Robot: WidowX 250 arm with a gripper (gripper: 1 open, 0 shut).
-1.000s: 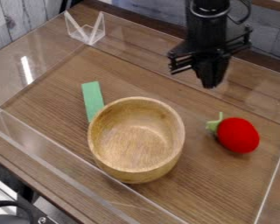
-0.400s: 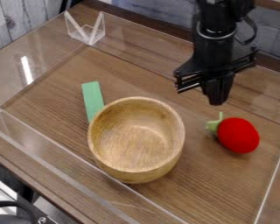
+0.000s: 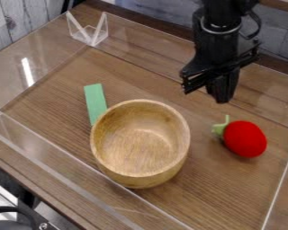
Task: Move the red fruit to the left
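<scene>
End effector (image 3: 219,92): clenched, nothing held | red fruit (image 3: 244,139): on table (image 3: 65,144), right of wooden bowl (image 3: 109,135) | handling: probably light, firm, roll-prone | hold: across round middle, clear of leafy stem

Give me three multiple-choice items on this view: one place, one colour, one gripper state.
1. Where is the red fruit?
A) Inside the bowl
B) On the table, right of the bowl in the picture
C) On the green strip

2. What colour is the fruit's stem?
A) Blue
B) White
C) Green

3. How is the gripper?
A) Shut, holding nothing
B) Wide open
C) Holding the fruit

1: B, the fruit lies beside the bowl, on the table.
2: C, its leafy stem shows green.
3: A, the gripper is shut above the table, apart from the fruit.
</scene>
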